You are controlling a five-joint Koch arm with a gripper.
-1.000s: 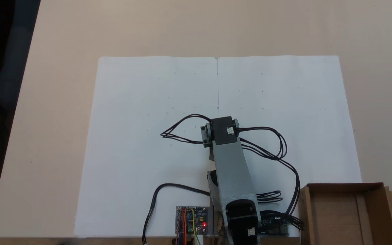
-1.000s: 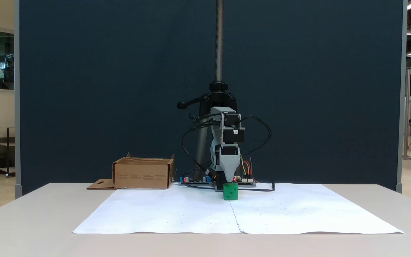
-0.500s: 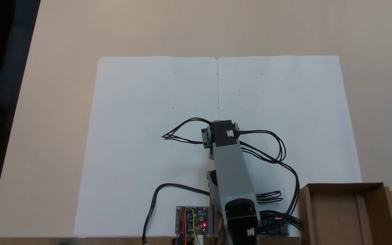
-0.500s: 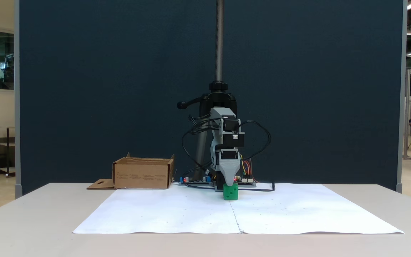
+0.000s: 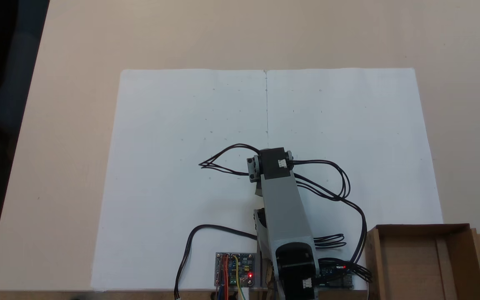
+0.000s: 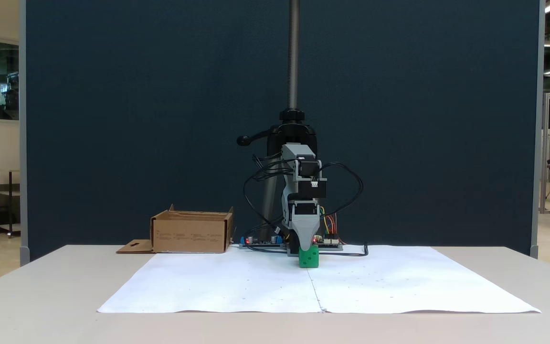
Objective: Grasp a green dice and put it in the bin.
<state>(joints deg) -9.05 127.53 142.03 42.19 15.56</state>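
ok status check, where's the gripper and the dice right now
Gripper right above green dice, jaws one behind the other, state unclear. Dice on the white paper. Bin sits apart, path looks open.

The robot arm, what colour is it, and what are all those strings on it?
The arm has light grey plastic links joined by black boxy motors with small white plugs. The strings are thin black cables looping out on both sides. Its grey wedge-shaped gripper narrows downward to its jaws.
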